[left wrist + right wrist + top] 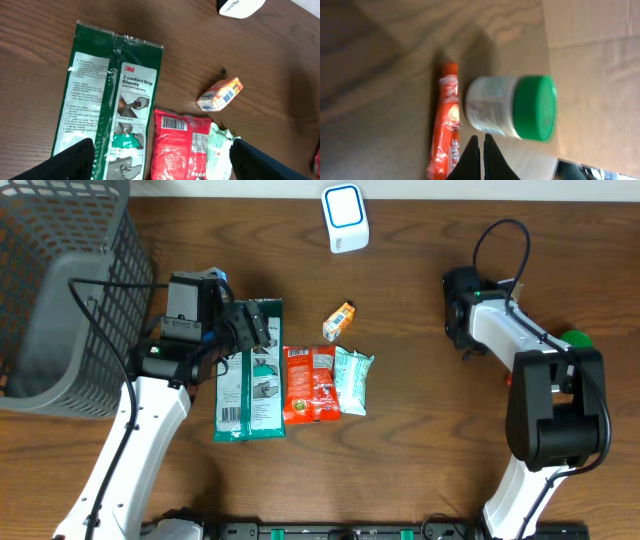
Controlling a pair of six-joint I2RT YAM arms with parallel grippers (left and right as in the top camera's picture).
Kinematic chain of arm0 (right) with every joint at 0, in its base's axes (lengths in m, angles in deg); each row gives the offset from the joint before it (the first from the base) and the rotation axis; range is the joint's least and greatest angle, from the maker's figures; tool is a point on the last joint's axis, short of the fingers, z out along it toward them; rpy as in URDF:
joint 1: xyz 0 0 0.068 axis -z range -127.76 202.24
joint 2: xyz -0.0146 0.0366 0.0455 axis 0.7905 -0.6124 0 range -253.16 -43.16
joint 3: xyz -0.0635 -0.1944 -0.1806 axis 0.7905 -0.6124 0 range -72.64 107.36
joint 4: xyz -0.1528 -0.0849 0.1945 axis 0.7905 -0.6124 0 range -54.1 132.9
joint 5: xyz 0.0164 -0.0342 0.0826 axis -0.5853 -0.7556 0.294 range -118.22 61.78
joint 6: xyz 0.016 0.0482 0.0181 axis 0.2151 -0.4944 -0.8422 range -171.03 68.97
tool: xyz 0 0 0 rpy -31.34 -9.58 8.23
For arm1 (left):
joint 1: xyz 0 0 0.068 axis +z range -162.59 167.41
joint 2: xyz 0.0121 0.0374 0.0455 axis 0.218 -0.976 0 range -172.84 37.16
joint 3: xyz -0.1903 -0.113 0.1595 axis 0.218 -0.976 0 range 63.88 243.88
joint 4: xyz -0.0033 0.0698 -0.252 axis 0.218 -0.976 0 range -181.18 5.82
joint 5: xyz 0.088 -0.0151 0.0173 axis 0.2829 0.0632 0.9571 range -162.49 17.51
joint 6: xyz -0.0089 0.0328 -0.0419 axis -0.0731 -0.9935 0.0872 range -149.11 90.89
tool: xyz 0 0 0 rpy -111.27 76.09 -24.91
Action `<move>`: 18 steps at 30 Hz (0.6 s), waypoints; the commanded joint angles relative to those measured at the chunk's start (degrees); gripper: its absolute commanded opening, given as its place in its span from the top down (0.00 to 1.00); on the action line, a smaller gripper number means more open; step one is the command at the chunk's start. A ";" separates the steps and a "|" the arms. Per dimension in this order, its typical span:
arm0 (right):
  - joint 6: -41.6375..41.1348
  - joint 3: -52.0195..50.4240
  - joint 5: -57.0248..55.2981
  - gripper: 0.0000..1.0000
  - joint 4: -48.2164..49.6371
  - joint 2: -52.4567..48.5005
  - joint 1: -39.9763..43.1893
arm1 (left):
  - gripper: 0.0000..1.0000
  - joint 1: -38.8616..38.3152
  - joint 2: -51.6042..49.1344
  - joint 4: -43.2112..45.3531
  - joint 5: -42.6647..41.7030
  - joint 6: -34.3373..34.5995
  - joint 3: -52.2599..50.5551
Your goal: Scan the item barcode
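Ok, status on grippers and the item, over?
Left gripper open over the glove pack, empty. Right gripper shut, empty, facing the green-lidded jar. Scanner at far edge; small orange box lies between.

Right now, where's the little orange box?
In the overhead view, the little orange box lies centrally, between the red packet and the white scanner, nearer the packet.

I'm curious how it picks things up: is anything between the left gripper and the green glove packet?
Nothing visible. The open left gripper hangs over the glove packet, whose top is uncovered; the red packet lies beside it, not on top.
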 commanded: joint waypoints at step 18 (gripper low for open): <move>10.25 1.77 53.31 0.56 -0.17 7.19 0.33 | 0.14 0.20 -0.07 0.02 0.15 -0.96 0.42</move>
